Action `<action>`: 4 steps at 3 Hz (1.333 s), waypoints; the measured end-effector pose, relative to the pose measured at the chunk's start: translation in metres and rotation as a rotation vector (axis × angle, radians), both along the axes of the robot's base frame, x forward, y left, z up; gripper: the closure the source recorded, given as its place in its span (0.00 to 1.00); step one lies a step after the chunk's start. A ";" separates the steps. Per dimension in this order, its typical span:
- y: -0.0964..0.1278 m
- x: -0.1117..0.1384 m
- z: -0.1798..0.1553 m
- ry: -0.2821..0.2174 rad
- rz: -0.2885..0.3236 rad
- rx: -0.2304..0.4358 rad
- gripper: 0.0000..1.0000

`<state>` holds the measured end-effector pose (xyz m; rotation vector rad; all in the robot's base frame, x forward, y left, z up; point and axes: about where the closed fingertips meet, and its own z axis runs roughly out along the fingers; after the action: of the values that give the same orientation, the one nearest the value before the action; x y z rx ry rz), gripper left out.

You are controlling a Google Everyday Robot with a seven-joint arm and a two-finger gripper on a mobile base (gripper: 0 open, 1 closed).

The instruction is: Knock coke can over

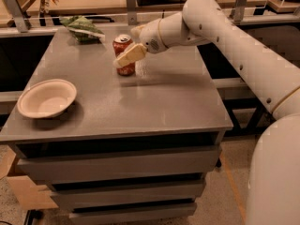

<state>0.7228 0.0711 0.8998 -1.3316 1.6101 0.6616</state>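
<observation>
The red coke can (122, 44) stands upright on the grey table (159, 102), toward the back and left of the middle. My gripper (128, 55) comes in from the right on the white arm (220, 27). It sits right at the can, its cream-coloured tip crossing in front of the can's middle and hiding part of the label. It looks to be touching the can. The can's silver top and its base still show.
A white paper bowl (47, 97) lies at the table's front left. A green snack bag (83, 27) lies at the back left corner. Drawers sit under the tabletop. A bench with metal posts runs behind the table.
</observation>
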 end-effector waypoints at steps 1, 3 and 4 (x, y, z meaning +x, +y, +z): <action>0.011 -0.003 0.001 0.002 0.022 0.026 0.39; -0.021 -0.019 0.021 -0.038 -0.033 -0.106 0.92; -0.049 -0.028 0.034 -0.049 -0.078 -0.271 1.00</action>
<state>0.6951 0.0216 0.9339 -1.4571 1.7475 0.3702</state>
